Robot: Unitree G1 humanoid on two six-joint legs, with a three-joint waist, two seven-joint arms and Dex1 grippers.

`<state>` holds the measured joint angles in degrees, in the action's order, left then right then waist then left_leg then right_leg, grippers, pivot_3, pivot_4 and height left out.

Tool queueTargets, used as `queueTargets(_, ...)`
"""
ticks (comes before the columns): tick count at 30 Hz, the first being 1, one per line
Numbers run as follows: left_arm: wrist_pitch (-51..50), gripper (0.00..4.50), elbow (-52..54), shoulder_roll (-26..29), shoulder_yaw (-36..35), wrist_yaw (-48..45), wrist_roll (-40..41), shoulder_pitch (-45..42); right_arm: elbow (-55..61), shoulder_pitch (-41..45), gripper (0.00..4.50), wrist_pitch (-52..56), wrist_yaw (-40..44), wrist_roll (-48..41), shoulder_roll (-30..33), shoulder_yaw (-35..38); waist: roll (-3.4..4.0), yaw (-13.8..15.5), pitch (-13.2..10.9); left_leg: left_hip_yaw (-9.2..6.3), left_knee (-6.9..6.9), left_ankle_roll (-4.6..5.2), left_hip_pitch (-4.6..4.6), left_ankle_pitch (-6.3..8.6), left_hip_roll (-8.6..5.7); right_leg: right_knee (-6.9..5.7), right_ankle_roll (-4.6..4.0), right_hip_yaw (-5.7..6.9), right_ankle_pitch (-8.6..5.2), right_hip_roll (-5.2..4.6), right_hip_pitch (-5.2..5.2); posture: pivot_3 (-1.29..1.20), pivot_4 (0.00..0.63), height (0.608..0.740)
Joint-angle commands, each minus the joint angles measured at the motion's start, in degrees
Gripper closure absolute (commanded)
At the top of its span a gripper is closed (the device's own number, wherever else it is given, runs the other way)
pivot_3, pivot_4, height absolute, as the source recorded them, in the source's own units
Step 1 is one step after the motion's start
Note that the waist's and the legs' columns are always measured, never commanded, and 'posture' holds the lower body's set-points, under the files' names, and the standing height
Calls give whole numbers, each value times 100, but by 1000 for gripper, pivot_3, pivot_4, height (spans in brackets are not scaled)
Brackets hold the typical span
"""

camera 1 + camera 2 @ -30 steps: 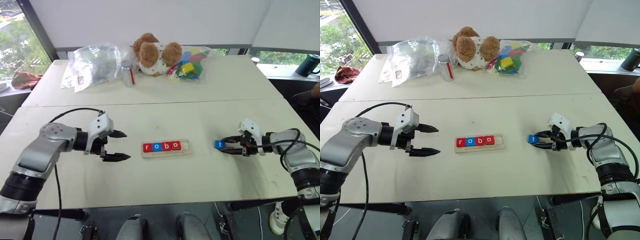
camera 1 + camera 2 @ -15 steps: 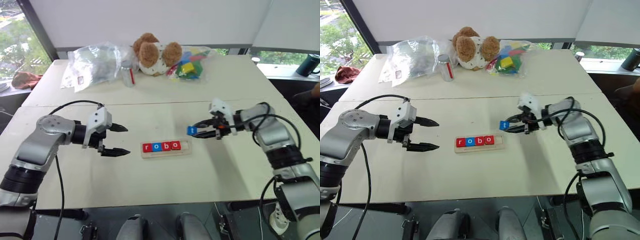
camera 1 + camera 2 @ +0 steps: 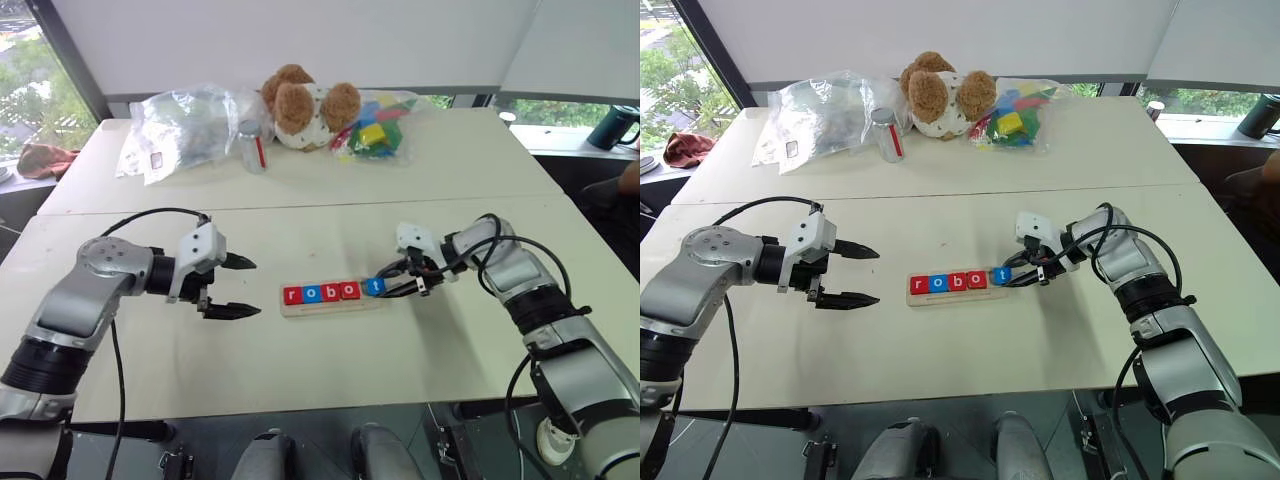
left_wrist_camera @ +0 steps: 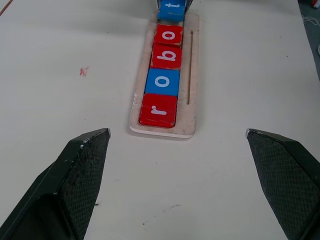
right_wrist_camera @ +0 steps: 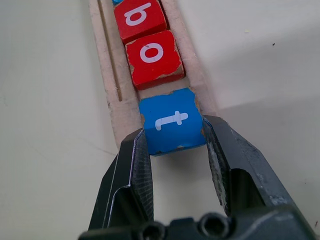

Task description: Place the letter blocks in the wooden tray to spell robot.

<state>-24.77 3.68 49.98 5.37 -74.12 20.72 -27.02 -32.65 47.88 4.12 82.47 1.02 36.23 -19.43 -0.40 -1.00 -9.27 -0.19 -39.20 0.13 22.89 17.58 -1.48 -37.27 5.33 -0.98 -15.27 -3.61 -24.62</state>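
Item: wooden tray (image 3: 333,297), mid-counter, holding r, o, b, o. Our right tool (image 5: 175,142) is clamped on the blue t block (image 5: 172,126) at the tray's open end; we judge it should go down level, flush against the last red o (image 5: 152,59). Left tool (image 4: 177,175) gapes wide, holding nothing. Teddy bear (image 3: 303,105) and bags line the far edge, obstructing nothing.

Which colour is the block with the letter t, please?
The t block is blue with a white letter, held in the right gripper; clearest in the right wrist view.
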Motion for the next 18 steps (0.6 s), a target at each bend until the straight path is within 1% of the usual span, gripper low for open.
queueTargets(1,-55,0,195,-30,-125,99,76,8,16,191,3394,-228,-38,29,-115,51,0,1,0,0,-1,0,0,0,0,0,0,0,0,0,0,0,150,740)
queueTargets(6,-15,0,237,-136,3,213,-48,112,14,183,3394,-236,-77,108,-208,45,0,16,0,-2,1,-4,1,-2,0,-1,0,1,0,0,0,0,150,740)
queueTargets(18,35,0,140,-241,7,271,-137,43,244,96,3394,-158,88,89,-195,31,0,13,0,-1,0,-5,0,-3,0,-1,0,1,0,0,0,0,150,740)
